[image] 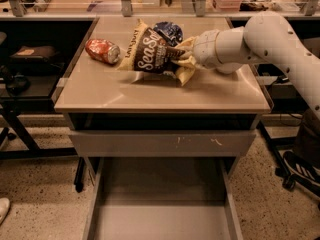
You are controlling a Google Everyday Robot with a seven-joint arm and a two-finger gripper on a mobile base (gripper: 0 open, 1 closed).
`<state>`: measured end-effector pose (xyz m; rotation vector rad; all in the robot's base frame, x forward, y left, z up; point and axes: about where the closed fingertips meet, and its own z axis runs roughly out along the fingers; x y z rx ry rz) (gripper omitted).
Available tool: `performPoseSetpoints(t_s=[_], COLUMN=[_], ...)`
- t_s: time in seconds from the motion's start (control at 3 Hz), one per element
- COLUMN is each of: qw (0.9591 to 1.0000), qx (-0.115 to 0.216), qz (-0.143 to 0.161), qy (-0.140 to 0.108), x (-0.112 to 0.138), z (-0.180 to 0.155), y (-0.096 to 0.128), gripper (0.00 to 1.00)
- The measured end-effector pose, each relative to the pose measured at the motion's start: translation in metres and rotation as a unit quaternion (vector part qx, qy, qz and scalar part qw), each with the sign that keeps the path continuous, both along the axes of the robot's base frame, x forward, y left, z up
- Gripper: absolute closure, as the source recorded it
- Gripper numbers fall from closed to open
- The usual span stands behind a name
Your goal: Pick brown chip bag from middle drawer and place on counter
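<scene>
The brown chip bag with white "Sea Salt" lettering lies tilted on its side over the middle of the beige counter, its lower edge at or just above the surface. My gripper reaches in from the right and is opening at the bag's tan right end. The bag's crumpled edge partly hides the fingers. The middle drawer is pulled open below, at the bottom of the view, and its flat grey bottom is bare.
A red-orange can lies on the counter left of the bag. A dark blue bag sits just behind the chip bag. The scuffed grey drawer front panel is shut above the open drawer. Dark shelving stands at the left, chair wheels at the right.
</scene>
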<state>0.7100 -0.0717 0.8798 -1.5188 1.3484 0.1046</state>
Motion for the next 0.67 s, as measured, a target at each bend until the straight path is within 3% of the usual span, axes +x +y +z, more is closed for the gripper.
performPoseSetpoints(t_s=[0.67], qw=[1.0], qx=[0.0], qz=[0.0], qy=[0.0], x=[0.0], z=[0.0], y=[0.0001], gripper=[0.34])
